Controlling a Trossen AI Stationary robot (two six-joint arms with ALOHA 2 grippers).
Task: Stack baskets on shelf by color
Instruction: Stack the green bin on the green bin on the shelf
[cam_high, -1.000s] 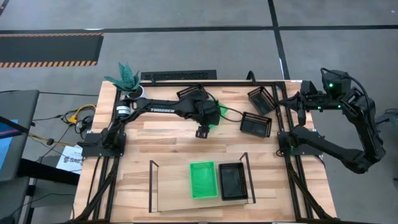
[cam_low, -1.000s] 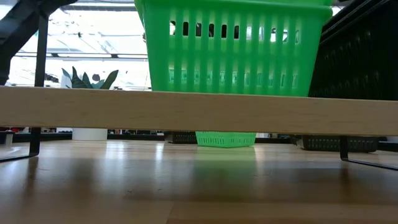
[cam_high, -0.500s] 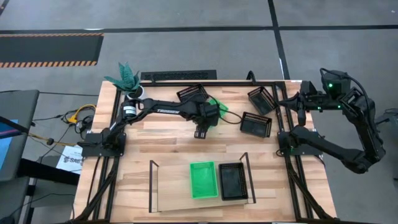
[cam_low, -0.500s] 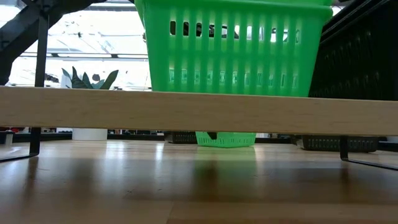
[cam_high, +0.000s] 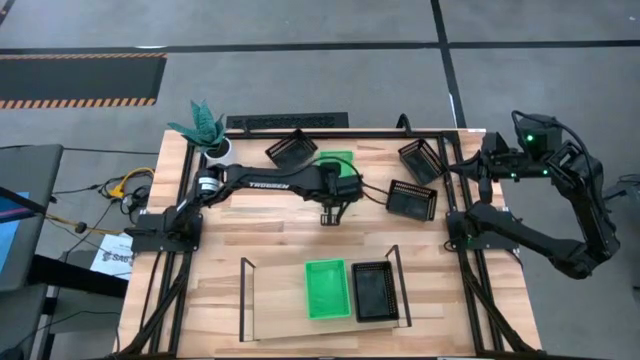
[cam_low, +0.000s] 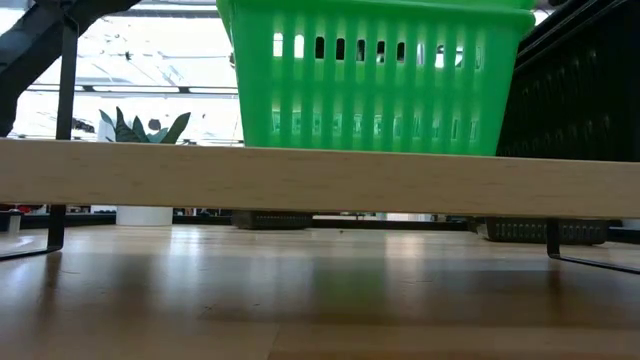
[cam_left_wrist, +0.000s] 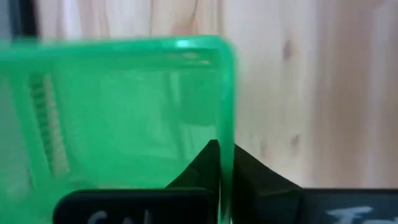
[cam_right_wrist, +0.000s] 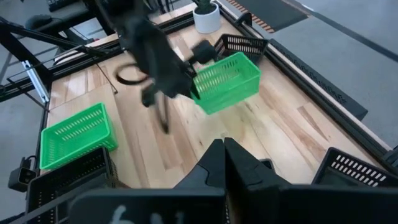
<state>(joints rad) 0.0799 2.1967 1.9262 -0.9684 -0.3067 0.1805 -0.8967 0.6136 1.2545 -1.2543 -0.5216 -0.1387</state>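
**Left arm has a green basket by its rim; shelf lies toward the near edge**

Going left to right, my left gripper (cam_high: 345, 183) is clenched on the wall of a green basket (cam_high: 335, 163) at the back of the table, one finger inside the rim and one outside, as the left wrist view shows. The basket looks lifted clear of the wood in the right wrist view.

The shelf (cam_high: 270, 322) sits well apart, toward the near edge, already holding a green basket (cam_high: 326, 288) with a black one (cam_high: 374, 291) just beside it. From my gripper, that stack lies almost straight toward the near edge, its long axis running front to back, so I judge the held basket needs little turning to match.

The right gripper (cam_high: 484, 166) waits shut at the far right, holding nothing.
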